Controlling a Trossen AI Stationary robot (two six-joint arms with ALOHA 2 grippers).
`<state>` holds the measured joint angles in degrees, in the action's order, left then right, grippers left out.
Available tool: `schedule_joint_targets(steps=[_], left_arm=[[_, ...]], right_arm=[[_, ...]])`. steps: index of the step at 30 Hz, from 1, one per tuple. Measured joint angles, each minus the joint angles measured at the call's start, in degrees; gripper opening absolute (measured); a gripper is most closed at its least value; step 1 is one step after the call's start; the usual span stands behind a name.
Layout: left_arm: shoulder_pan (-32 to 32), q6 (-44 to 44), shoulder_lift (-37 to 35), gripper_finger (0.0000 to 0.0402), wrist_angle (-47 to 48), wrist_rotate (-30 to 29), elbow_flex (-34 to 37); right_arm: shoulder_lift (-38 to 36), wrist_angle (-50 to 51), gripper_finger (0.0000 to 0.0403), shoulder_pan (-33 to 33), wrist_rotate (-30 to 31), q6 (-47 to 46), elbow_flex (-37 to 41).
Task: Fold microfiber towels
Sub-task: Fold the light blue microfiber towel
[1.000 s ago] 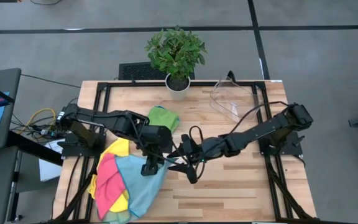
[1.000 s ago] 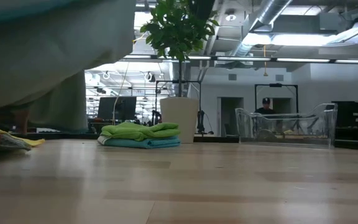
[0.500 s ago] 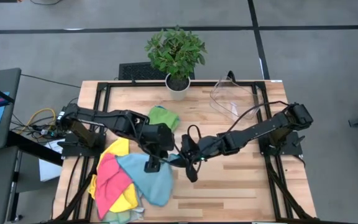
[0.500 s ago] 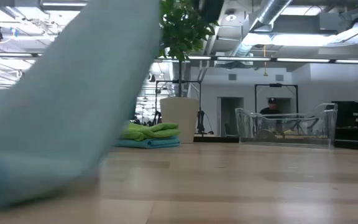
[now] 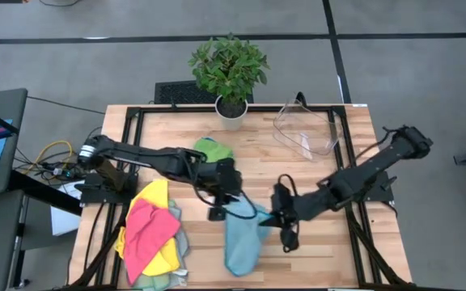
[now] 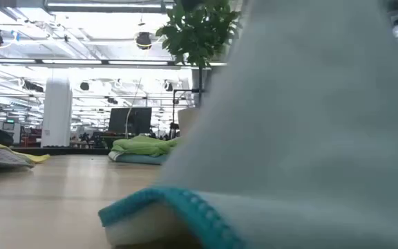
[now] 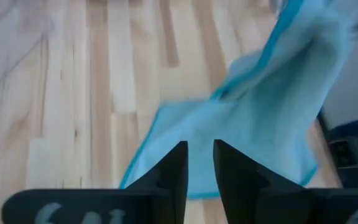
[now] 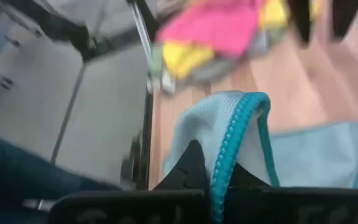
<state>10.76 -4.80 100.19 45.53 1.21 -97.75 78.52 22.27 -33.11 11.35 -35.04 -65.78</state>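
Note:
A pale teal towel (image 5: pixel 243 242) with a darker teal hem lies in the middle of the table, its far edge raised. It fills the right part of the low view (image 6: pixel 309 138). My right gripper (image 5: pixel 267 220) is shut on that raised edge. My left gripper (image 5: pixel 216 215) stands just left of the towel's far corner. Its fingers (image 7: pixel 176 168) are a little apart, with nothing between them and the towel (image 7: pixel 253 124) beyond. A heap of pink, yellow and other towels (image 5: pixel 152 234) lies at the near left. Folded green and blue towels (image 5: pixel 213 152) are stacked at the far middle. My right gripper pinches the towel's hemmed edge (image 8: pixel 224 163) between its two fingers. The fingers slant down from the table's right side. The edge arches up in a loose fold past the fingertips. The towel's near part (image 5: pixel 241 263) rests slack on the table.
A potted plant (image 5: pixel 229 69) stands at the far edge, with a clear plastic bin (image 5: pixel 306 129) to its right. Bare wood lies on the near right (image 5: pixel 330 250).
My right gripper has taken hold of the teal towel and drawn back toward the table's right edge. That dragged the towel off the heap to mid-table, close before the low camera. My left gripper has followed to the right and sunk a little.

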Motion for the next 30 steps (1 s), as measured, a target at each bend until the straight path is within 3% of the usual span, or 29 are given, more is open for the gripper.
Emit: schedule_joint_targets(steps=[5, 8, 18, 23, 27, 30], left_arm=[[-0.57, 3.17, 5.66, 0.009, -7.85, 2.4, 0.25], [-1.01, 4.32, 9.57, 0.0099, -9.63, 4.95, 0.25], [-4.52, 7.45, 20.24, 0.0103, -10.53, 4.42, 0.27], [-6.47, 8.17, 24.6, 0.0103, -11.16, 5.0, 0.25], [-6.94, 7.71, 27.53, 0.0103, -8.59, 12.61, 0.27], [-6.61, 5.75, 28.45, 0.0095, -4.36, 14.26, 0.25]], right_arm=[[0.63, 10.56, 0.0009, -8.32, 1.86, -12.67, 0.19], [2.9, 11.83, 0.0009, -12.38, 2.44, -19.69, 0.01], [10.33, 12.3, 0.0009, -23.26, 3.66, -40.02, 0.07], [12.56, 11.94, 0.0011, -24.97, 3.83, -44.75, 0.07], [12.72, 11.51, 0.0012, -24.99, 3.87, -45.58, 0.07], [12.42, 12.53, 0.001, -24.91, 3.83, -45.57, 0.07]])
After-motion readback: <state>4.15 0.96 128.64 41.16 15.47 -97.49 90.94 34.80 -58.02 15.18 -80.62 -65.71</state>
